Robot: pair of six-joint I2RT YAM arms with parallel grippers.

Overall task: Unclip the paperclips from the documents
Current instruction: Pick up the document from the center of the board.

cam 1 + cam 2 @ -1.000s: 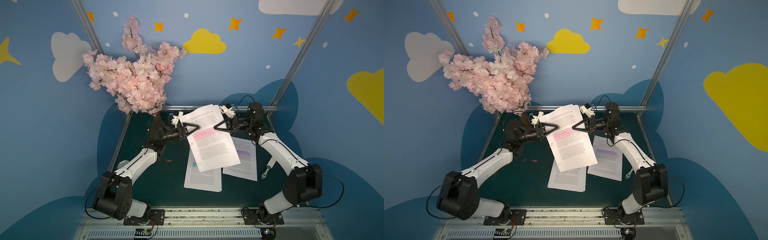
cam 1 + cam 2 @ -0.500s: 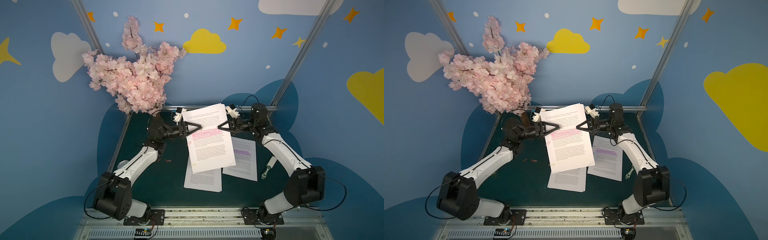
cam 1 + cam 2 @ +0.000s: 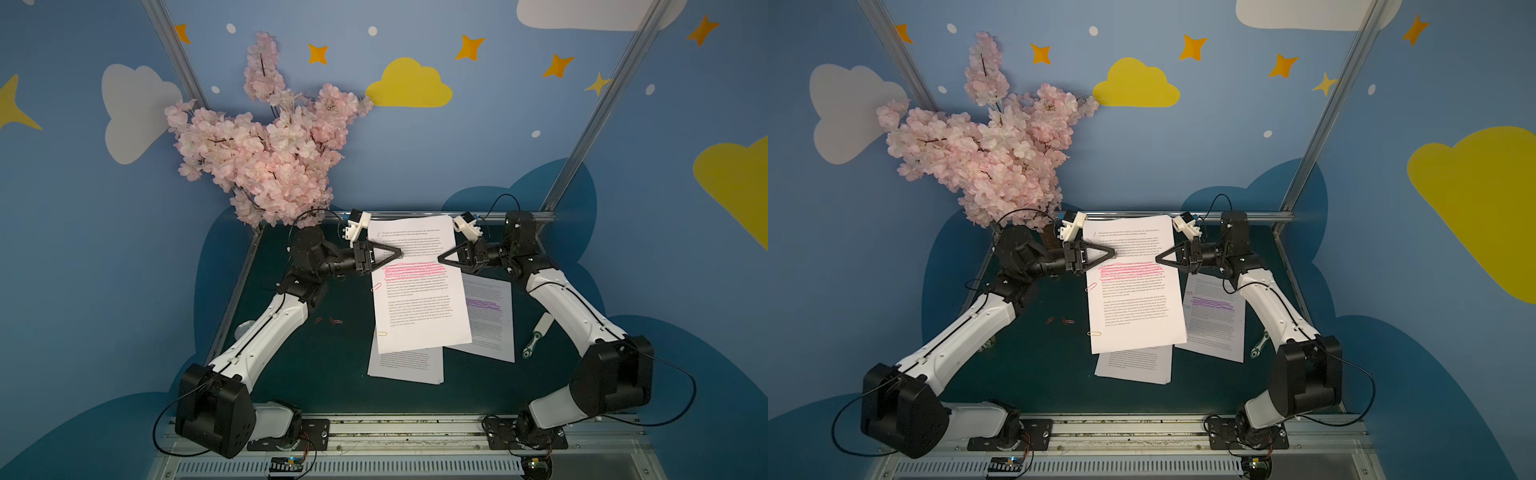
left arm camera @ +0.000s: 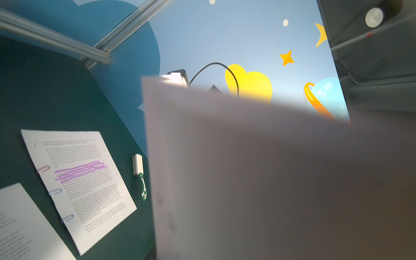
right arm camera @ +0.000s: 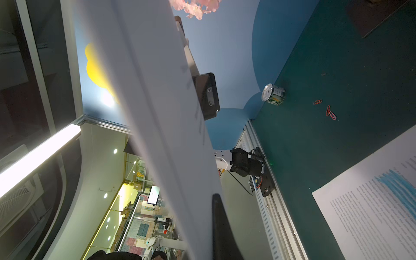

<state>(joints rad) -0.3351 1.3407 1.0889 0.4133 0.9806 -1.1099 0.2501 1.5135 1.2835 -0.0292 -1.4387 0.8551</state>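
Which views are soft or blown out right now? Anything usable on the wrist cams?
Left wrist: the held document fills the near field, fully out of focus; the purple-highlighted document lying beyond it is sharp. Right wrist: the same sheet is a blurred slab, a light bar is blown out, the loose paperclips read crisp. Both top views: evenly lit, no glare, page print in focus.

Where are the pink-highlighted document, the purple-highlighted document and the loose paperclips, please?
pink-highlighted document (image 3: 419, 299): a top view, page centre.
purple-highlighted document (image 4: 83, 180): left wrist view, page centre.
loose paperclips (image 5: 328, 110): right wrist view, middle clip.
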